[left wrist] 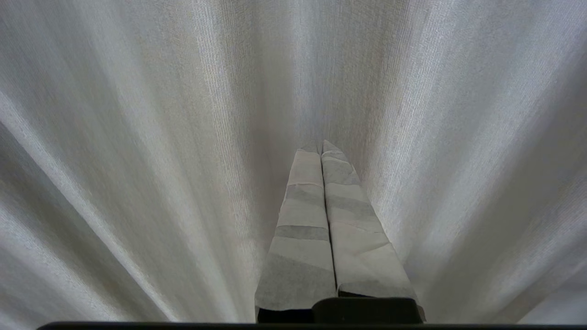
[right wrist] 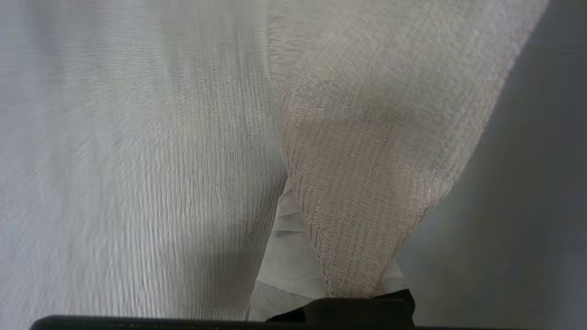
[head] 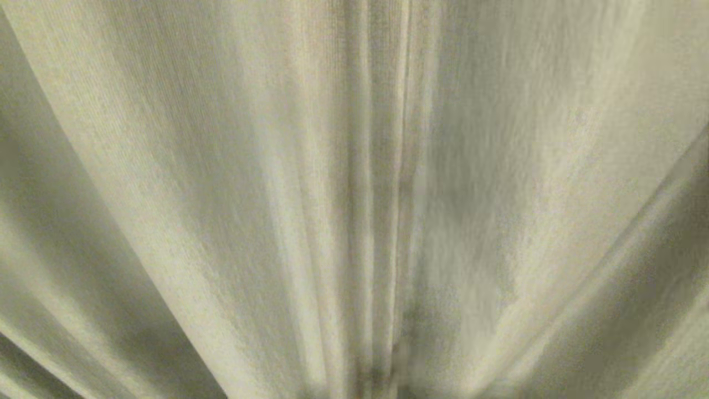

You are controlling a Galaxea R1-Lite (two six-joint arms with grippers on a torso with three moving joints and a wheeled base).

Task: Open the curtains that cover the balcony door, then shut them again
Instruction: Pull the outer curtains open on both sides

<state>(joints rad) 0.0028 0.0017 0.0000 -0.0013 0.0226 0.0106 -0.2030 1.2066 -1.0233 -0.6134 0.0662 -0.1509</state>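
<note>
the curtains (head: pixel 354 199) fill the head view from edge to edge, their pleats running top to bottom and bunching into a tight seam of folds down the middle. no balcony door, floor or arm shows there.

the left claw (left wrist: pixel 322 151) points straight into the pale fabric, its wrapped fingers (left wrist: pixel 302 215) pressed together with nothing between them; the tips appear to just meet the cloth, which fans out around them. this arm looks parked.

the right claw (right wrist: pixel 321 256) is the one at work. its fingers are together and mostly buried: a strip of the coarser beige weave (right wrist: pixel 362 183) drapes over them, with the finer, lighter cloth hanging just beside it. whether the strip is pinched or merely lying across the closed fingers cannot be told. beyond the strip's far edge is only a plain grey surface.

the relation that matters: the fabric's long axis hangs vertically, across the right claw's pointing line, so any drawing move would have to run sideways along the rail, carrying that edge.
</note>
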